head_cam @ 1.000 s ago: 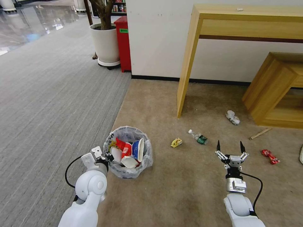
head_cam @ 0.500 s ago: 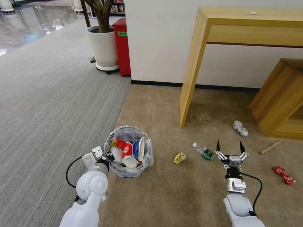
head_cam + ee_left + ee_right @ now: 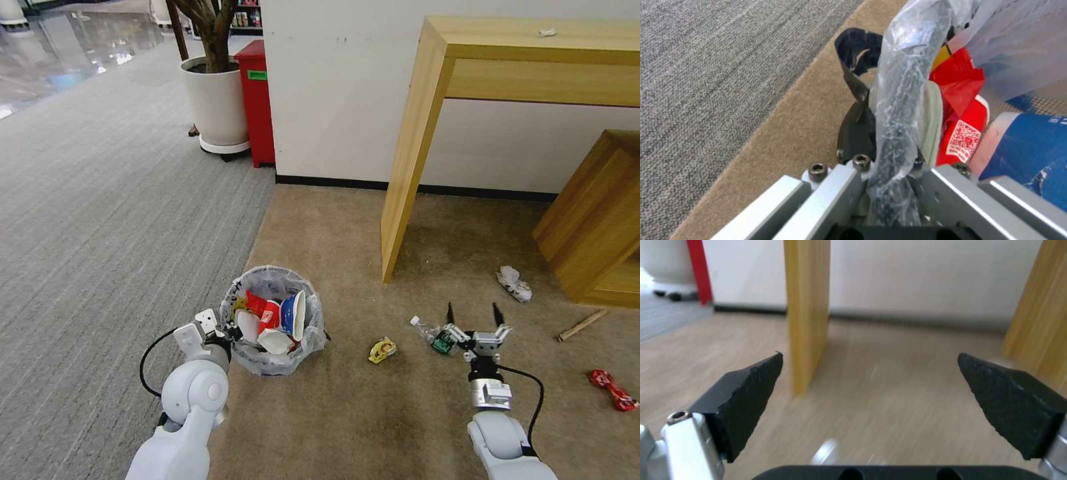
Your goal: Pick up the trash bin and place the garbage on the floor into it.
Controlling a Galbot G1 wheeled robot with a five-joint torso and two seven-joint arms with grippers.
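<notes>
Nearer now, littered beige floor (image 3: 347,413)

This is looking like an office lobby or shop-front interior rather than a home. Grey striped carpet (image 3: 100,200) is running off toward a glossy, reflecting hard floor (image 3: 60,53) and stocked shelves (image 3: 247,13) far back. A potted tree in a white plant pot (image 3: 213,107) is standing beside a tall red bin (image 3: 259,100) at the corner of a white wall (image 3: 333,87). Light wooden furniture (image 3: 467,60) is sitting on beige carpet (image 3: 333,227) against that wall, like a staged room corner.
</notes>
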